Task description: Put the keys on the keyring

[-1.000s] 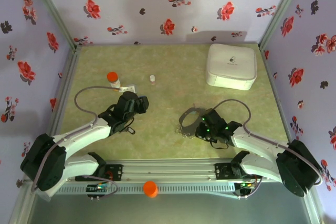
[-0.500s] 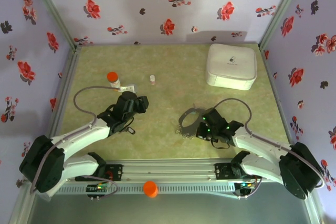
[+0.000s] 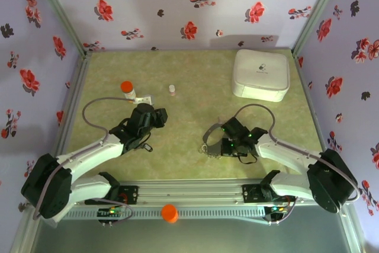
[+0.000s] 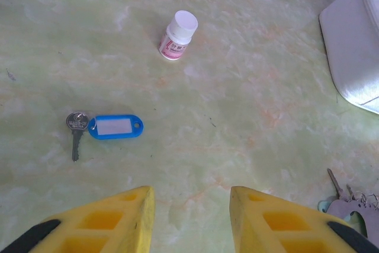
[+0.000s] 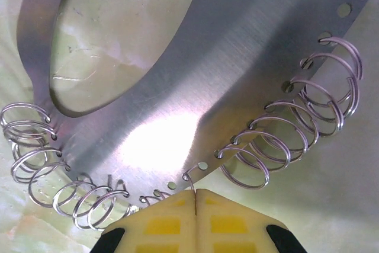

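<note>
The keyring (image 5: 177,81) is a flat, brushed-metal loop with small wire rings hung through holes along its edge. It lies on the table at centre right (image 3: 208,135). My right gripper (image 5: 195,192) is shut, pinching one thin wire ring at the loop's edge; it sits against the loop's right side (image 3: 218,142). A key (image 4: 75,130) with a blue plastic tag (image 4: 115,127) lies flat, ahead and left of my left gripper (image 4: 191,197). That gripper is open with bare table between its fingers, left of centre (image 3: 155,117). The keyring's end (image 4: 354,205) shows at that view's lower right.
A white rounded-square box (image 3: 261,74) stands at the back right. An orange-capped bottle (image 3: 127,89) and a small white pill bottle (image 3: 172,89) stand behind the left arm; the pill bottle (image 4: 176,28) is ahead of the left fingers. Flowered walls close in three sides.
The right gripper has closed fully and shifted a little left and away, onto the keyring's edge. The left arm has stayed where it was.
</note>
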You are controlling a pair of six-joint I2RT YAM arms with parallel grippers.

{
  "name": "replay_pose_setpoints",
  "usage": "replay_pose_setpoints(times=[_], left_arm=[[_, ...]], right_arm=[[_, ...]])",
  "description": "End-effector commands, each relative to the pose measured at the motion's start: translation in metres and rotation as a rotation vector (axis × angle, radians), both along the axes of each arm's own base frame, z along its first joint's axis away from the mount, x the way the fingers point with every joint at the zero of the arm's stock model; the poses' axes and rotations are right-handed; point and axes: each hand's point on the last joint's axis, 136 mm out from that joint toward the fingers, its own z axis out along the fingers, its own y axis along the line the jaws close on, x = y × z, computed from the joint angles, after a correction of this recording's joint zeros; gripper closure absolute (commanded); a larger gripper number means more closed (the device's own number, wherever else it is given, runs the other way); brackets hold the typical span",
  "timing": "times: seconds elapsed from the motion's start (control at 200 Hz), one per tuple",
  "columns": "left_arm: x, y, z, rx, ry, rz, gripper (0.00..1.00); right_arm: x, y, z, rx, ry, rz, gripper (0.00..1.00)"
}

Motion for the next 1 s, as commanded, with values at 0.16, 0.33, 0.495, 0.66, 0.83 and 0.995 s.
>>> replay_pose_setpoints(times=[0.16,0.33,0.495,0.66,0.83,0.995], left_arm=[[0.002,0.001,0.014,-0.015,-0.03,0.019,0.61],[0.003,0.001,0.013,-0.013,-0.03,0.019,0.61],[0.003,0.002,0.013,-0.011,-0.03,0.021,0.61],[0.002,0.002,0.013,-0.012,-0.03,0.021,0.61],[0.002,0.003,0.014,-0.01,-0.031,0.023,0.61],[0.001,0.005,0.014,-0.008,-0.034,0.027,0.61]], right_arm=[[0.002,0.003,0.0,-0.019,0.0,0.033,0.82],[0.001,0.006,-0.002,0.0,0.008,0.031,0.78],[-0.001,0.005,-0.007,-0.007,0.02,0.02,0.77],[-0.001,0.008,-0.008,0.009,0.025,0.02,0.8],[0.0,0.009,-0.008,0.015,0.024,0.019,0.87],[-0.001,0.008,-0.011,0.009,0.029,0.016,0.86]])
